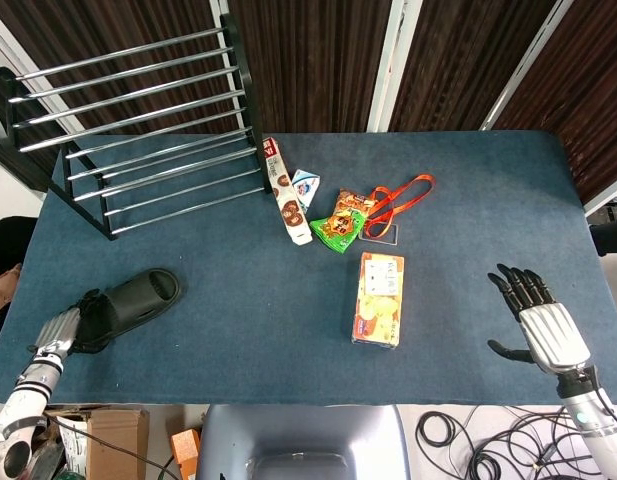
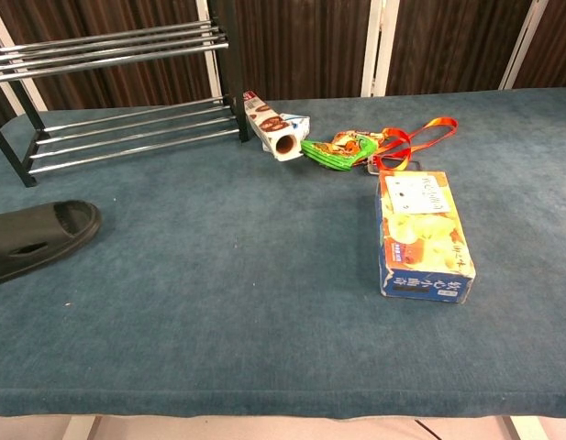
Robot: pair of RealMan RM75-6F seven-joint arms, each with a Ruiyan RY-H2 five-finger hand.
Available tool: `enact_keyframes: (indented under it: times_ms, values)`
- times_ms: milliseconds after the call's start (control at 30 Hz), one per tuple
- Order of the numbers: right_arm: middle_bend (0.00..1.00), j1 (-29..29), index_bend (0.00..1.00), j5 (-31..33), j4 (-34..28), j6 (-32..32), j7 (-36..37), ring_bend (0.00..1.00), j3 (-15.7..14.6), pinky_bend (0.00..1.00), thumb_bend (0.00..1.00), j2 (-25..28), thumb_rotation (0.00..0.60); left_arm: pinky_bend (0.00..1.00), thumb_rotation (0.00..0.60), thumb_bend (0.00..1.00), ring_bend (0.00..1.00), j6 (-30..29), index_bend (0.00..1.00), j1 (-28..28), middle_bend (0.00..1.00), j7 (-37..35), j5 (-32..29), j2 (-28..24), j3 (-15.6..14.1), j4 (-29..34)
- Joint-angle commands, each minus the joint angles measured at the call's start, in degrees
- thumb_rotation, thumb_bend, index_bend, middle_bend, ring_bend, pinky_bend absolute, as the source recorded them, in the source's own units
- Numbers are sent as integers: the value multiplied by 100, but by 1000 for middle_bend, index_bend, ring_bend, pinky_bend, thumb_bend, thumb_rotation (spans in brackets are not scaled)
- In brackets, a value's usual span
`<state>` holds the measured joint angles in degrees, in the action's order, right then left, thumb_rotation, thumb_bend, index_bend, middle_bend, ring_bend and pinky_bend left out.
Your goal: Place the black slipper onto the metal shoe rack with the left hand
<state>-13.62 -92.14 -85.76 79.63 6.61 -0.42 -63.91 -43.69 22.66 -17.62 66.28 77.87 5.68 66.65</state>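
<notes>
Black slipper (image 1: pixel 133 302) lies flat on the blue table (image 1: pixel 238 300) near its front-left corner, well apart from the metal shoe rack (image 1: pixel 138 130). We see the left hand (image 1: pixel 63 328) gripping its heel; right hand (image 1: pixel 538 320) spread, holding nothing.

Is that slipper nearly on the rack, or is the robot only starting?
Only starting. Nothing looks done: the black slipper lies on the blue table, well short of the metal shoe rack. In hand: the left hand is at the slipper's heel end with its fingers on it, though a firm grip is hard to confirm. Left: lifting it and carrying it to the rack. The right hand rests open.
</notes>
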Motion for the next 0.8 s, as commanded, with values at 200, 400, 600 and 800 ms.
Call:
enact_keyframes:
  times_ms: [200, 400, 600, 800]
  values:
    - [0, 5, 0, -22, 27, -8, 37, 0, 14, 61, 81, -26, 600, 920, 600, 319, 732, -759, 470, -113, 678, 29, -13, 16, 313, 599]
    - [0, 22, 0, -71, 54, 26, 92, 0, 11, 60, 80, -41, 600, 985, 600, 330, 795, -1266, 521, -29, 735, 426, -454, 30, 801, 1471]
    - [0, 44, 0, -65, 100, 36, 143, 0, 17, 59, 81, -41, 600, 999, 600, 328, 809, -1050, 535, 283, 752, 853, -1691, -115, 1351, 2358]
    - [0, 41, 0, -69, 139, 2, 151, 0, 15, 59, 81, -52, 600, 1000, 600, 326, 811, -927, 540, 1016, 757, 1699, -3584, 24, 1723, 2487]
